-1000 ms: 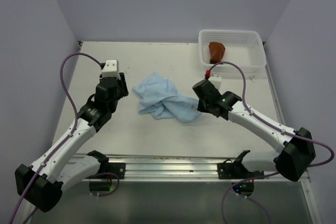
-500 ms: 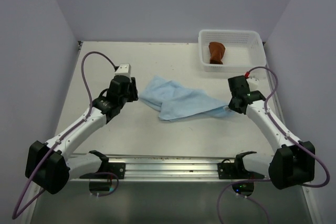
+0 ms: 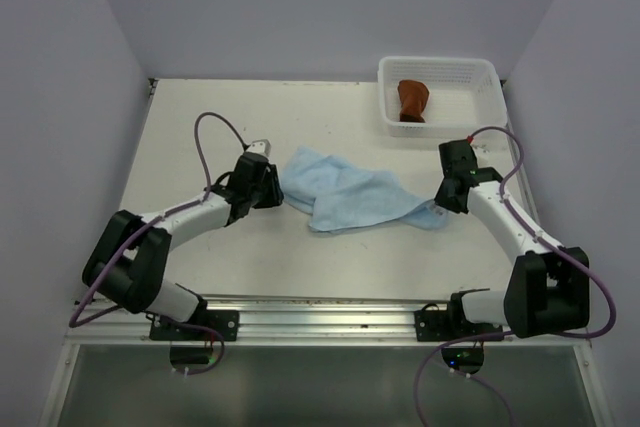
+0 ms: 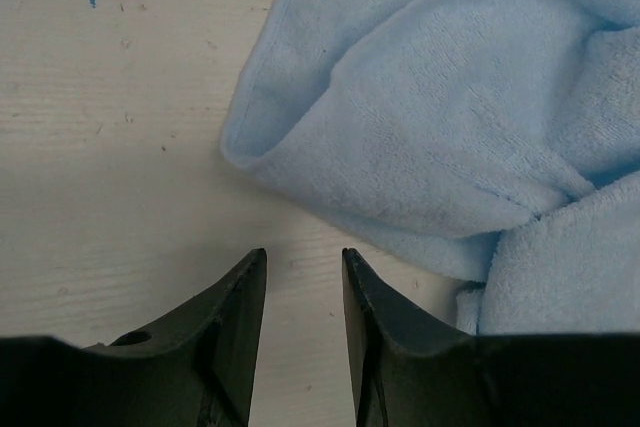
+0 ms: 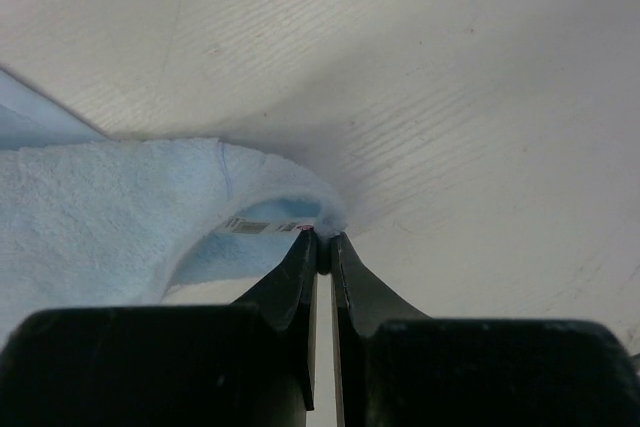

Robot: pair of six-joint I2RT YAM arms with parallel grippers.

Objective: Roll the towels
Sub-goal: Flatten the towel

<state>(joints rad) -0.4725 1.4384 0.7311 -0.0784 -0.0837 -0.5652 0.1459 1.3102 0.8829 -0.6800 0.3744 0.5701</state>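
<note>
Two tools flanked the light blue towel (image 3: 350,197), crumpled mid-worktop (image 3: 200,127). The right tool (image 5: 322,242) pinched its right corner. The left tool (image 4: 303,277) stood spread and empty, just short of the left corner. Seating that corner deep before closing looked wise. The rust towel (image 3: 411,99) lay in the far-right basket (image 3: 436,60).

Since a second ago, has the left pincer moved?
Yes. The left pincer has shifted right, away from the left edge of the table, and now sits at the left corner of the light blue towel.
</note>
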